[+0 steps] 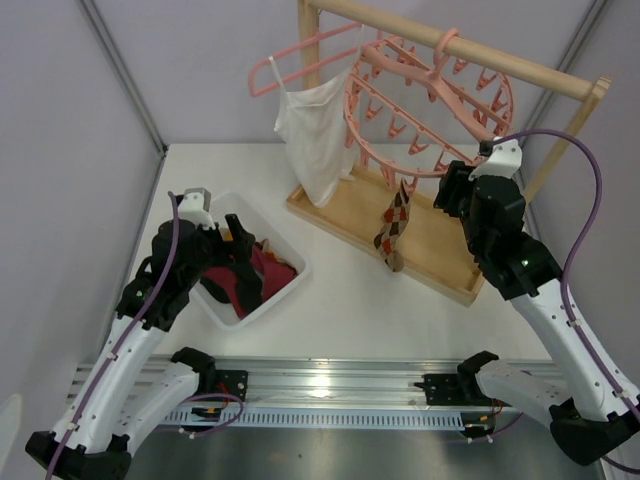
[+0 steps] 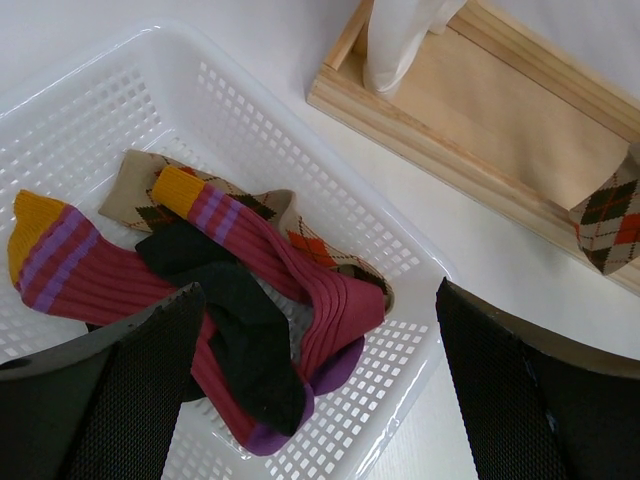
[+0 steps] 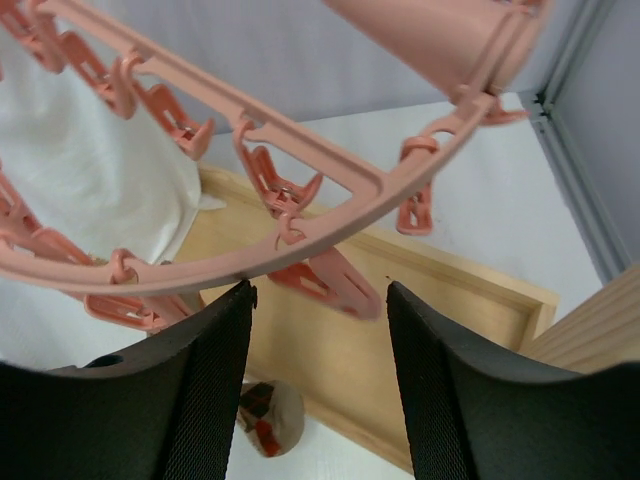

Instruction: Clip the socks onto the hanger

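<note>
Maroon socks are lying in the basket just below my left gripper, gaping wide and empty; my right gripper, half-parted and empty, is hovering under the hanger.

Left claw, right claw, jaws apart

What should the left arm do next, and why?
Probably lower the left gripper into the white basket and close on the black sock. Its fingers stand wide open above the pile, empty, and that sock lies on top. One argyle sock hangs from the hanger.
</note>
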Tool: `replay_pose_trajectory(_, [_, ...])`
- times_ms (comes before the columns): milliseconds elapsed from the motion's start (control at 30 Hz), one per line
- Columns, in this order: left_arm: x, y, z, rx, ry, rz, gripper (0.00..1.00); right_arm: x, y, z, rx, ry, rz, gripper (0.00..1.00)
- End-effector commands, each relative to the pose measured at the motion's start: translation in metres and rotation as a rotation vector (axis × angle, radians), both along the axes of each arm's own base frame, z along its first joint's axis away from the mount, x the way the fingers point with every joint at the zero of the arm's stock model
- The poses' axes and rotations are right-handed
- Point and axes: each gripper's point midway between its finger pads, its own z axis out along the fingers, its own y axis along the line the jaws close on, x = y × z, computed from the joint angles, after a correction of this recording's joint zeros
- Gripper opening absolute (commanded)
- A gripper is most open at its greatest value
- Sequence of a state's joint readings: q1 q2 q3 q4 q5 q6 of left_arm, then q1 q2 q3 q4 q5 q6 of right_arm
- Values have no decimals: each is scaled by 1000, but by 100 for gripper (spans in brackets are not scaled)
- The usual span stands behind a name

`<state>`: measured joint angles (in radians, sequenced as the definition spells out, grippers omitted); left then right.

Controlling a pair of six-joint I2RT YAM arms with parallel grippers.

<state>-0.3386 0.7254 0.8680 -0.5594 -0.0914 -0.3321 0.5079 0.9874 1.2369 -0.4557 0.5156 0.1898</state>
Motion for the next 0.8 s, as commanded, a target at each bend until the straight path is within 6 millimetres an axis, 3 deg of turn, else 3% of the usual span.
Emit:
replay_pose_trajectory(0, [2, -1, 5, -19, -24, -10, 99, 5, -14, 22, 38, -62, -28, 59])
replay_pose_trajectory(200, [2, -2, 5, -21, -21, -14, 99, -2, -29, 31, 48, -78, -54, 59])
replay_pose_trajectory(433, [3, -3, 5, -28, -23, -13, 100, -39, -20, 60, 83, -150, 86, 59])
replay_pose_trajectory(600, [4, -3, 2, -29, -8, -14, 100, -72, 23, 82, 127, -193, 384, 62])
replay_pose_trajectory(767, [4, -2, 1, -28, -10, -12, 99, -80, 53, 77, 131, -153, 532, 62])
